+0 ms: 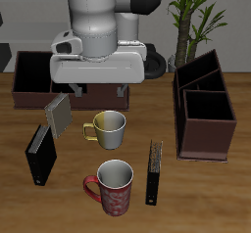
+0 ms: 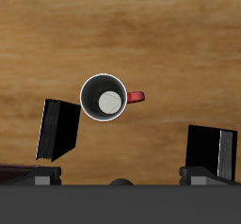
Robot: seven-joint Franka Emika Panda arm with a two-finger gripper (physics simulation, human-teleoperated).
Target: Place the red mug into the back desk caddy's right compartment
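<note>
Gripper (image 1: 99, 88): two-finger type on a white and grey arm, hanging high over the middle of the desk; fingers spread apart, holding nothing.

Red mug with white speckles and white inside (image 1: 115, 186): upright on the wooden desk (image 1: 196, 198), near the front edge, handle pointing sideways. Seen straight down from the wrist camera (image 2: 104, 98), it sits under the gripper and well clear of it.

Pale grey mug with yellow handle (image 1: 107, 128): upright, just behind the red mug, apart from it.

Back desk caddy, long low dark-brown box with dividers (image 1: 34, 77): at the rear of the desk, largely hidden by the arm; its left compartment (image 1: 32, 72) shows as the squarish end section.

Second dark-brown caddy (image 1: 204, 108): seen end-on, at the other side of the desk.

Black books: one standing beside the red mug (image 1: 154, 172); one standing near the desk's opposite side (image 1: 40, 153); a grey-faced one tilted behind it (image 1: 58, 114).

Potted plant (image 1: 193, 17): behind the end-on caddy.
</note>
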